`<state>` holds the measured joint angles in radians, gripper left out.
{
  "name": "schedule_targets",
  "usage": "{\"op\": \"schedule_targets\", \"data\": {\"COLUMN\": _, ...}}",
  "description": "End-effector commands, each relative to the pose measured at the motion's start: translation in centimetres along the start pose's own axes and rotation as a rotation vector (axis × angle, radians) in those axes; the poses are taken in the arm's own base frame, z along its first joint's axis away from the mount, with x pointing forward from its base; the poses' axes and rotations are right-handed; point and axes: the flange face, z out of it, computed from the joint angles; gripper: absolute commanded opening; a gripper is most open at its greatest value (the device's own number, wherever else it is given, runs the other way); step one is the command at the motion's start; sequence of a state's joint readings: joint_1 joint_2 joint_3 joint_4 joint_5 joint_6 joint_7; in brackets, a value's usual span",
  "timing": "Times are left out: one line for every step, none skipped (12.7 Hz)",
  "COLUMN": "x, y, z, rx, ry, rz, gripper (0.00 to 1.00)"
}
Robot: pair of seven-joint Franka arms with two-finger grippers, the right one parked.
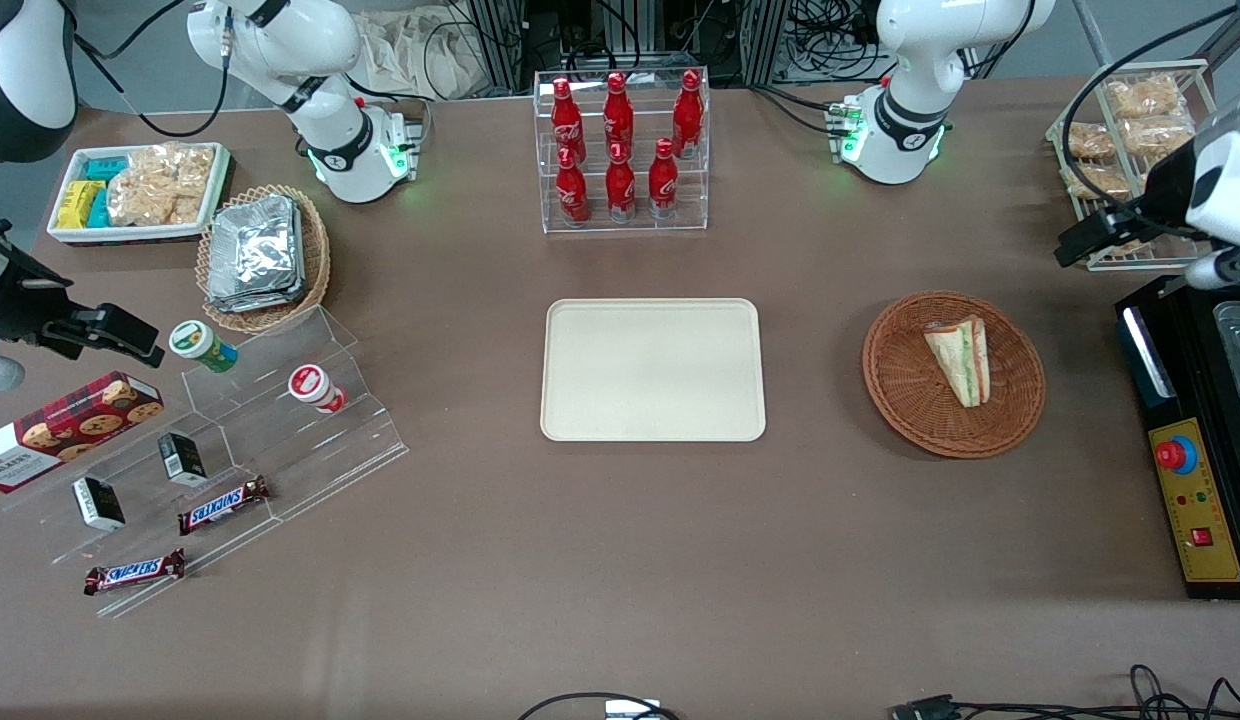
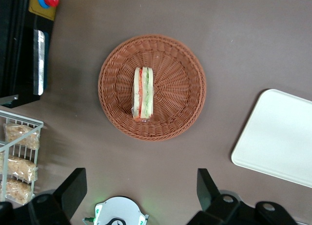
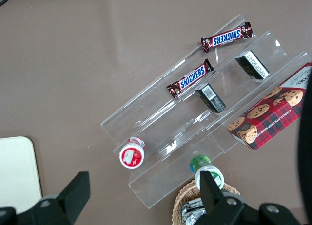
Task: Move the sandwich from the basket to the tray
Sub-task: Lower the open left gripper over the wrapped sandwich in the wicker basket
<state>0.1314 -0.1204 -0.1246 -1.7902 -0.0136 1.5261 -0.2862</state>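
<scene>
- The bench (image 1: 620,560) is big and brown. It carries all the things.
- The tray (image 1: 652,370) lies flat in the middle of the bench. Nothing is on it yet.
- The basket (image 1: 953,374) sits near the tray, toward the working arm's end of the bench. The 2 do not touch.
- The sandwich (image 1: 961,360) is in the basket, lying on its side.
- The claw (image 2: 141,191) hangs high above the bench, near the basket. Its 2 fingers (image 2: 73,188) are wide apart and hold nothing.
- I think this is step 1: reach for the sandwich. Next, the claw should go down over the sandwich, with 1 finger on each bread side, then squeeze softly.
</scene>
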Motion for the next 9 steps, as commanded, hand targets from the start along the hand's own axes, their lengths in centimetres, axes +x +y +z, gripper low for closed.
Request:
{"op": "schedule_targets", "data": {"x": -1.4, "y": -0.4, "z": 6.7, "rx": -0.002, "ry": 0.020, "rz": -0.016, "gripper": 1.00}}
{"op": "schedule_targets", "data": {"x": -1.7, "y": -0.4, "z": 9.0, "rx": -0.003, "ry": 0.028, "rz": -0.019, "gripper": 1.00}}
{"op": "schedule_targets", "data": {"x": -1.8, "y": -0.5, "z": 11.4, "rx": -0.003, "ry": 0.030, "rz": -0.022, "gripper": 1.00}}
{"op": "schedule_targets", "data": {"x": -1.7, "y": -0.6, "z": 13.4, "rx": -0.002, "ry": 0.033, "rz": -0.025, "gripper": 1.00}}
{"op": "schedule_targets", "data": {"x": -1.5, "y": -0.8, "z": 15.9, "rx": 0.001, "ry": 0.017, "rz": -0.028, "gripper": 1.00}}
{"op": "schedule_targets", "data": {"x": -1.2, "y": -1.0, "z": 18.9, "rx": -0.002, "ry": 0.019, "rz": -0.034, "gripper": 1.00}}
{"op": "schedule_targets", "data": {"x": -1.3, "y": -1.2, "z": 21.9, "rx": -0.008, "ry": 0.030, "rz": -0.038, "gripper": 1.00}}
{"op": "schedule_targets", "data": {"x": -1.6, "y": -1.4, "z": 25.1, "rx": -0.010, "ry": 0.027, "rz": -0.048, "gripper": 1.00}}
{"op": "schedule_targets", "data": {"x": -1.7, "y": -1.5, "z": 27.7, "rx": -0.013, "ry": 0.026, "rz": -0.048, "gripper": 1.00}}
